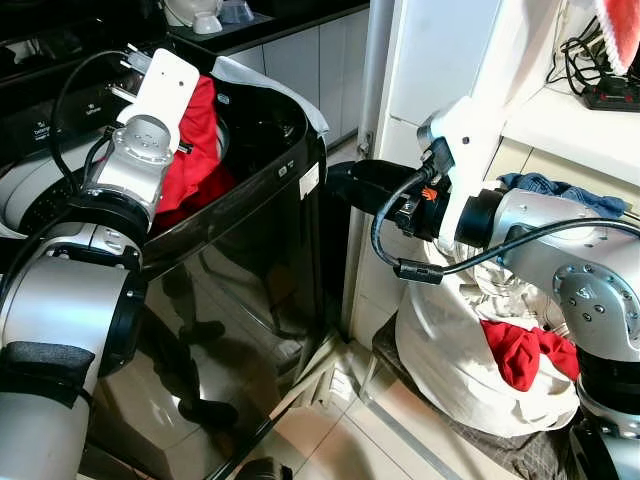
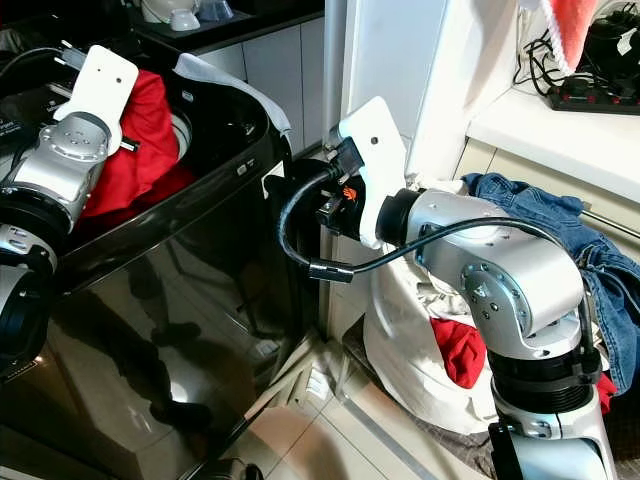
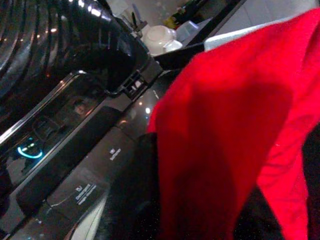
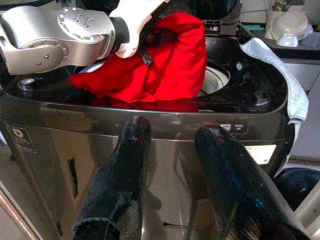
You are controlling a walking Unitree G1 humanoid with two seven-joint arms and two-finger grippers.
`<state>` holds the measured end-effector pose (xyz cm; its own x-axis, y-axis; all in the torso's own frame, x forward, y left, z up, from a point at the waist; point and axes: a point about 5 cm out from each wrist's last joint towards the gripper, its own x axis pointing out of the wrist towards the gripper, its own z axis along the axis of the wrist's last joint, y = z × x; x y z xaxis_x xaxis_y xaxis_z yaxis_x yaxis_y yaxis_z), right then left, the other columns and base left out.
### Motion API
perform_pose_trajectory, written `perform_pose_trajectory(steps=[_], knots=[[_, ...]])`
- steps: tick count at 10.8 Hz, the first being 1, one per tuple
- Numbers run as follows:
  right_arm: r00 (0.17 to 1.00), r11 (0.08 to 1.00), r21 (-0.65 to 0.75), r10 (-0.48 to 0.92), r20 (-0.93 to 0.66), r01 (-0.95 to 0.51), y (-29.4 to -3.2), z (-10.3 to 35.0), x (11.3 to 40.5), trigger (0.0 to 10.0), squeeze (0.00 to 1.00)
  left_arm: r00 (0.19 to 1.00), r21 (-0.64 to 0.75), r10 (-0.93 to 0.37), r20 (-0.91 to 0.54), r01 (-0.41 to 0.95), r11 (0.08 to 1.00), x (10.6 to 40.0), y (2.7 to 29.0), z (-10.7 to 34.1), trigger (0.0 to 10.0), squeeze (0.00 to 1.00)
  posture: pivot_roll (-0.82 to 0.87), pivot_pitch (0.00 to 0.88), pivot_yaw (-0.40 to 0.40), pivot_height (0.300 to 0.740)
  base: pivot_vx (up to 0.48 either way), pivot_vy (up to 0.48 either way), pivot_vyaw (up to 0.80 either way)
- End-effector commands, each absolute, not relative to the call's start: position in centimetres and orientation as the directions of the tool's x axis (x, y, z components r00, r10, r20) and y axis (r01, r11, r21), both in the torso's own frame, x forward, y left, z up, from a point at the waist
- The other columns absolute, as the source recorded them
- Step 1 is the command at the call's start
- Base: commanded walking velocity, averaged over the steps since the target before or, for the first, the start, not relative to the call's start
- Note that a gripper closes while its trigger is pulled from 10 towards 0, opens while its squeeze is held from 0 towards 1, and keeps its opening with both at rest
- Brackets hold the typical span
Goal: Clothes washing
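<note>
A red garment [image 1: 200, 140] hangs bunched over the open top of the black washing machine [image 1: 250, 260]. My left gripper [image 4: 152, 37] is shut on its upper part, and the fingers are buried in the cloth. The lower folds of the garment [image 4: 150, 85] rest at the front rim beside the steel drum [image 4: 215, 80]. My right gripper [image 4: 175, 130] stands open and empty just outside the washer's right side, level with its rim. Close up, the red cloth [image 3: 225, 150] hangs beside the control panel [image 3: 85, 165].
A white laundry bag [image 1: 450, 340] on the floor at the right holds another red piece [image 1: 520, 350] and blue denim [image 2: 540, 200]. A white towel [image 4: 280, 65] drapes the washer's back corner. A white cabinet [image 1: 440, 60] stands close behind, with a power strip [image 1: 610, 95] on its counter.
</note>
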<state>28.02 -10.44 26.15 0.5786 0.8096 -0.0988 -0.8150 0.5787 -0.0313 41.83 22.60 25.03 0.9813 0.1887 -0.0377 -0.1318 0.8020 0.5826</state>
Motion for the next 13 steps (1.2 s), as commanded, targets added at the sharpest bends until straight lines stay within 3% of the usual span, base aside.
perform_pose_trajectory(steps=[1, 5, 9, 10, 13], knots=[[0.569, 0.568, -0.038, 0.816, -0.1, -0.822, -10.1, 26.4, 27.8, 10.0, 0.0, 0.983, 0.573, 0.18, -0.029, -0.131, 0.809, 42.0, 22.5, 26.0, 10.0, 1.0, -0.01, 0.0, 0.09, 0.74, 0.0, 0.0, 0.0], [0.594, 0.597, -0.001, 0.799, -0.092, -0.802, -10.2, 26.5, 28.3, 10.0, 0.0, 0.987, 0.655, 0.153, -0.051, -0.083, 0.751, 42.0, 22.5, 25.9, 10.0, 1.0, -0.01, 0.0, 0.093, 0.74, 0.0, 0.0, 0.0], [0.663, 0.667, 0.03, 0.743, -0.092, -0.744, -10.8, 26.6, 29.3, 10.0, 0.0, 0.987, 0.638, 0.12, -0.107, -0.025, 0.769, 42.0, 22.2, 25.5, 10.0, 1.0, -0.01, 0.0, 0.087, 0.74, 0.0, 0.0, 0.0], [0.711, 0.718, 0.039, 0.694, -0.112, -0.695, -11.4, 26.5, 30.1, 10.0, 0.0, 0.981, 0.572, 0.075, -0.178, 0.041, 0.819, 41.9, 21.9, 24.7, 10.0, 0.0, 0.0, 0.0, 0.085, 0.74, 0.0, 0.0, 0.0], [0.74, 0.75, 0.039, 0.658, -0.14, -0.66, -12.0, 26.3, 30.6, 10.0, 0.0, 0.949, 0.481, 0.019, -0.314, 0.142, 0.865, 41.6, 22.2, 23.5, 10.0, 0.0, 0.0, 0.0, 0.079, 0.74, 0.0, 0.0, 0.0]])
